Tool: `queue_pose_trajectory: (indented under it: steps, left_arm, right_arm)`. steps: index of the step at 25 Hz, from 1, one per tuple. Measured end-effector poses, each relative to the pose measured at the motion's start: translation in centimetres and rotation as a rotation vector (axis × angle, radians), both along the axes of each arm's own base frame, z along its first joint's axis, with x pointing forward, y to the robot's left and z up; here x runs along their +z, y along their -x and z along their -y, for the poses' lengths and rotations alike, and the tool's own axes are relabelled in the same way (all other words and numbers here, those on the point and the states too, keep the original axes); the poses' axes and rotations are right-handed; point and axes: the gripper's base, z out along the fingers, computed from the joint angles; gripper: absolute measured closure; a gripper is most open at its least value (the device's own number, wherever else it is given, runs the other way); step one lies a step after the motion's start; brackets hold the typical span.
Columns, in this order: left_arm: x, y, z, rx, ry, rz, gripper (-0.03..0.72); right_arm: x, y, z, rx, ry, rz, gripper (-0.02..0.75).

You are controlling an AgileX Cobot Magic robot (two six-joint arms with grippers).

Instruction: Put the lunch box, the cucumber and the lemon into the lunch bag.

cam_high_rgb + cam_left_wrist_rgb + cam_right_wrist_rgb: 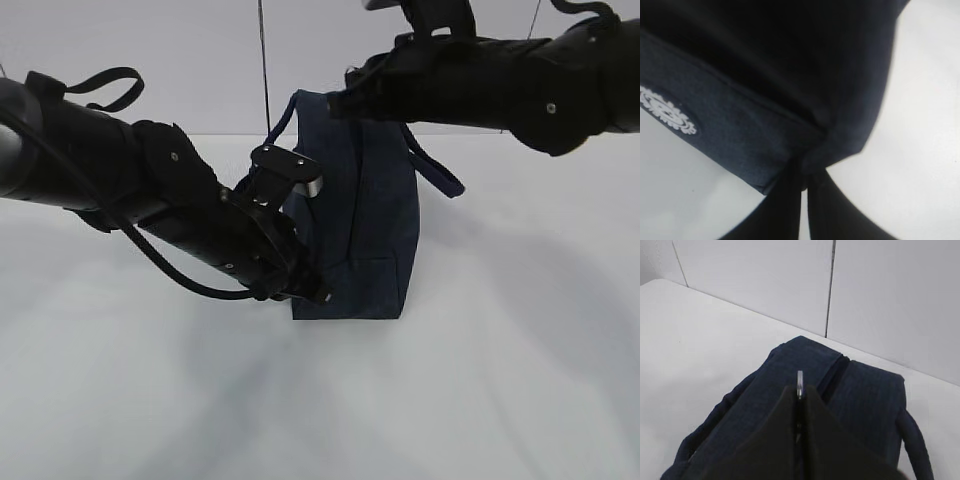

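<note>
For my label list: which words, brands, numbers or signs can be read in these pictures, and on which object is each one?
No text can be read in any view.
Lunch bag: a round white logo with a scalloped edge; its inner marks are too blurred to read.
Robot arms, table, wall: no lettering is visible.

you're looking down your right gripper (800, 405) at the top of the lunch bag (865, 400). the two dark fingers (775, 440) stand pressed together, and the silver ring pull (800, 384) sticks up edge-on from between their tips. the zipper line (835, 375) runs away from the pull toward the far end of the bag, and it looks closed there. a loop handle (917, 445) hangs down the right side, another on the left. the bag sits on a white table (695, 335) with a pale panelled wall (890, 295) behind.
</note>
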Motion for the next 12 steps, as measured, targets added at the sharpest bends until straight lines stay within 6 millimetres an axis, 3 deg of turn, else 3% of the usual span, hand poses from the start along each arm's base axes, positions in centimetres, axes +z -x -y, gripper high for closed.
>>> queue_pose_trajectory:
  steps: [12]
  left_arm:
    - [-0.1,0.1,0.0,-0.003,-0.002,-0.006,0.698]
  right_arm:
    - [0.9,-4.9,-1.5,-0.061,0.054,-0.117,0.738]
